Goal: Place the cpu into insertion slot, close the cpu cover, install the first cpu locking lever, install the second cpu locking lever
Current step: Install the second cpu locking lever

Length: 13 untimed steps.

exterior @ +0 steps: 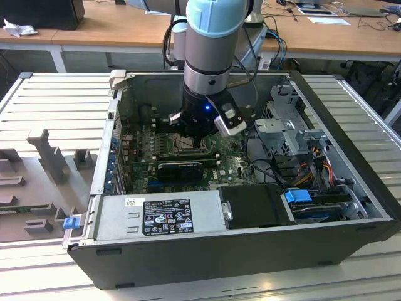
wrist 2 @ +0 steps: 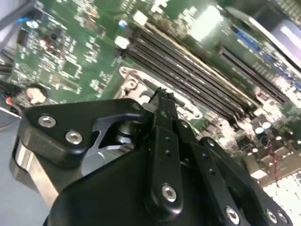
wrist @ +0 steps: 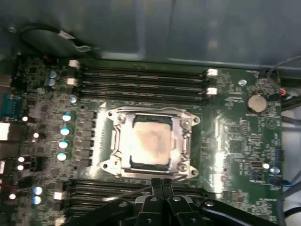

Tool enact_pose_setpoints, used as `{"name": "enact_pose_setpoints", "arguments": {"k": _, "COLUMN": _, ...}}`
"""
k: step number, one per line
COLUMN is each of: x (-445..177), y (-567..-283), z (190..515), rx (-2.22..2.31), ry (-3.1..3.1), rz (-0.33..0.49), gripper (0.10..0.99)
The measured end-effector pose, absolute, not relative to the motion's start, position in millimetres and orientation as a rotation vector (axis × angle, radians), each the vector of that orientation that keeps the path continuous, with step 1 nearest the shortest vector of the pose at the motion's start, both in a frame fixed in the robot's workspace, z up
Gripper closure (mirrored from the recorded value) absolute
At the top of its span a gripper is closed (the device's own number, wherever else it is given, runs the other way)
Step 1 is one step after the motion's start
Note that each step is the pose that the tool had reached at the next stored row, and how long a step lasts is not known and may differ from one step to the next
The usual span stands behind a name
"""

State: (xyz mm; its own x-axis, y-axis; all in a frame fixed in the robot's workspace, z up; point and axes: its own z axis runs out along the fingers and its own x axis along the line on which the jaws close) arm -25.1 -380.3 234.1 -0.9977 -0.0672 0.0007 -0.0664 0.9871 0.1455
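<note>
One hand point(wrist: 161, 184), black, fingers pressed together on nothing, tips poised at the near edge of the slot point(wrist: 151, 143). In the second wrist view the fingers point(wrist 2: 165, 120) form one closed blade over the slot's metal rim point(wrist 2: 131, 77); whether they touch it cannot be told.

Arm point(exterior: 210, 44): one grey column with pale blue cap, standing nearly upright and reaching down into an open computer case point(exterior: 244, 251), with a blue light glowing at the wrist.

Cpu point(wrist: 150, 141): pale silvery-beige square, seated flat in the slot.

Cover point(wrist: 186, 136): silvery frame, lying down around the cpu, its square opening showing the chip's top.

Levers: not clearly made out along the slot's sides.

Board point(wrist: 235, 141): green, with long black memory slots point(wrist: 141, 84) on both sides of the slot, a round coin cell point(wrist: 257, 101) towards one corner, and a row of small pale capacitors point(wrist: 63, 136).

Hidden or unclear: in the exterior view the wrist covers most of the slot point(exterior: 183, 145); the hand's lower body is cut off in both wrist views.

Case contents: grey power supply point(exterior: 160, 216) with a label, black box point(exterior: 254, 205) beside it, blue clip point(exterior: 297, 195), drive cage point(exterior: 285, 125) and bundled cables point(exterior: 313, 157) on the exterior view's right.

Surface: case lies on a ribbed grey tabletop point(exterior: 56, 100); grey moulded fixtures point(exterior: 44, 157) on the exterior view's left.

Room: wooden desks point(exterior: 113, 28) behind.
</note>
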Motion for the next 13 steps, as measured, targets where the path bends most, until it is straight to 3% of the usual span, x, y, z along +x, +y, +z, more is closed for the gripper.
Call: {"name": "enact_pose_setpoints", "arguments": {"k": 13, "x": -51, "y": -386, "z": 214, "rx": 0.150, "ry": -3.117, "rz": -0.300, "gripper": 0.980}}
